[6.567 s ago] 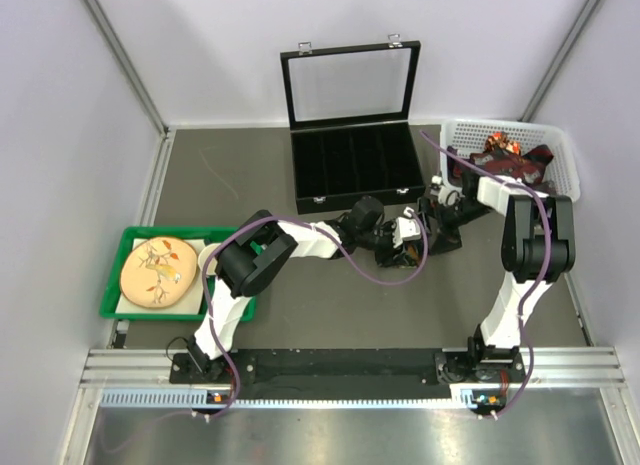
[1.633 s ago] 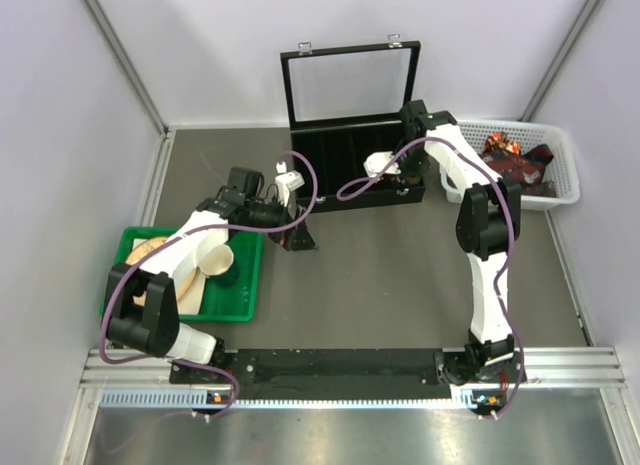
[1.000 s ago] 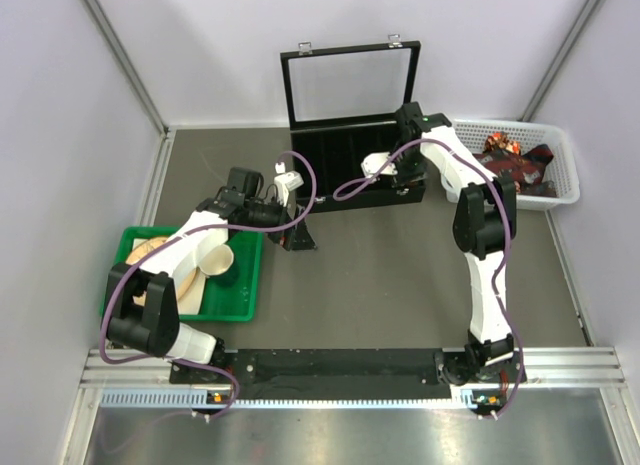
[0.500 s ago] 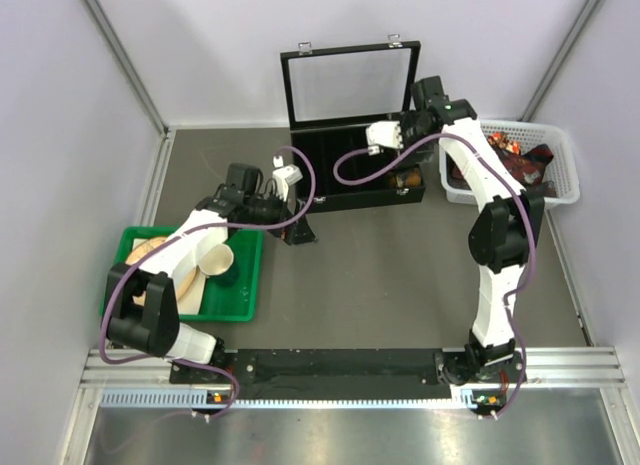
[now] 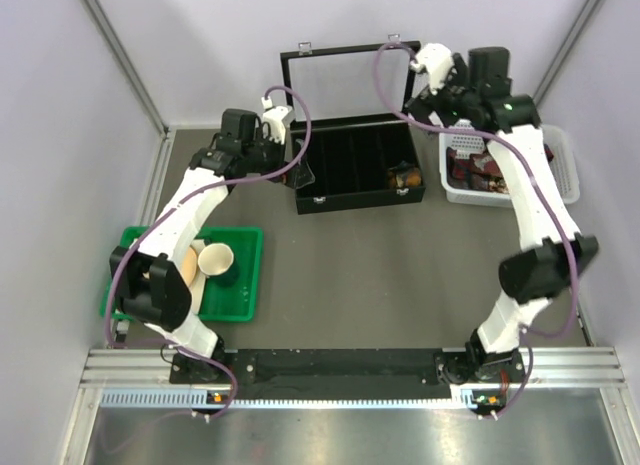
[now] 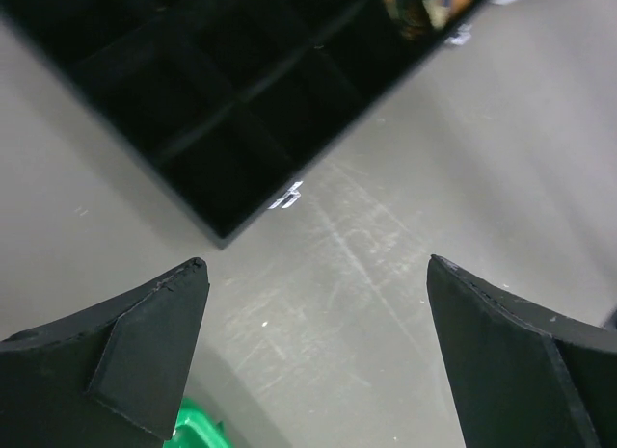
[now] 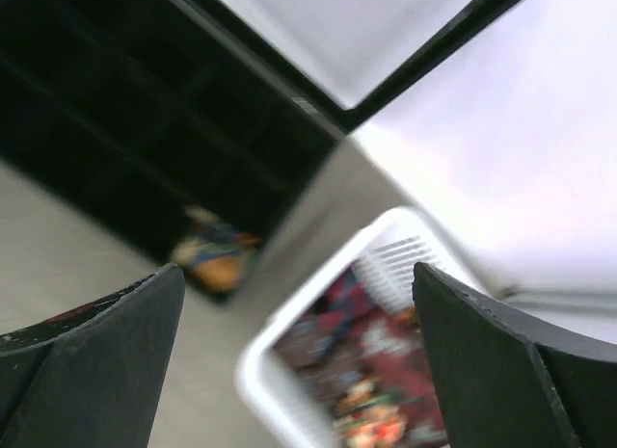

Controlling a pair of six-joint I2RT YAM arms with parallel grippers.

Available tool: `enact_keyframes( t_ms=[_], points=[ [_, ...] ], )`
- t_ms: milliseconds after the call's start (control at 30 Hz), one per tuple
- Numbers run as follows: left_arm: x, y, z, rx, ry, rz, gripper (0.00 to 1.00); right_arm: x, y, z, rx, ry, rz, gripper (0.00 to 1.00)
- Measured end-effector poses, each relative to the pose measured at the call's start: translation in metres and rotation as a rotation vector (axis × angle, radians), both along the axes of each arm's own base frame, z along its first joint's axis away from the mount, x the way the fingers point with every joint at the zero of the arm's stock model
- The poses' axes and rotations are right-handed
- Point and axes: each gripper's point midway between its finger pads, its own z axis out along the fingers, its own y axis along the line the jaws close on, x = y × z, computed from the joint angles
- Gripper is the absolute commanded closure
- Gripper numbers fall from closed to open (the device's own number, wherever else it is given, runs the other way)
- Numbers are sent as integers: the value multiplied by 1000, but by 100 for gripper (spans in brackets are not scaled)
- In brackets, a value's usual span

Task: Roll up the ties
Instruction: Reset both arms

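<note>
From above, my arm hides part of the ties (image 5: 478, 172) in the basket (image 5: 563, 180) at right; a rolled tie (image 5: 404, 175) sits in the case (image 5: 350, 199). Left wrist: my left tool (image 6: 318, 275) spread, roll cut off at top. Right wrist, blurred: my right tool (image 7: 297, 275) spread.

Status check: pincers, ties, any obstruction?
Both open, empty: left pincer by the case, right pincer high between case and basket. One rolled tie in case's right-end compartment; more ties in basket. Nothing blocking.
</note>
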Motion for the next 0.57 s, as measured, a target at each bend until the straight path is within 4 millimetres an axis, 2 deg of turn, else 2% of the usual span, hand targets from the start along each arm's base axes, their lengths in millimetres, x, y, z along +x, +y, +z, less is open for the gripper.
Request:
enact_keyframes(
  t_ms=[100,200,233,267,300,400,467,567],
  points=[
    [9,8,-5,33,12,55,1,-41,7,18,181,42,-36,1],
    [13,20,-16,61,39,114,1,-78,16,0,323,141,-59,1],
    [13,24,-22,73,46,131,1,-91,19,-17,369,193,-74,1],
    [11,28,-30,89,57,148,1,-106,21,-47,406,286,-103,1],
    [9,33,-38,104,72,163,1,-109,22,-56,414,315,-113,1],
    [-6,50,-69,168,132,223,1,-134,25,-130,454,520,-190,1],
    [-19,60,-86,205,163,255,1,-153,22,-172,446,644,-243,1],
    [-34,71,-100,238,188,282,1,-167,21,-198,441,732,-287,1]
  ],
)
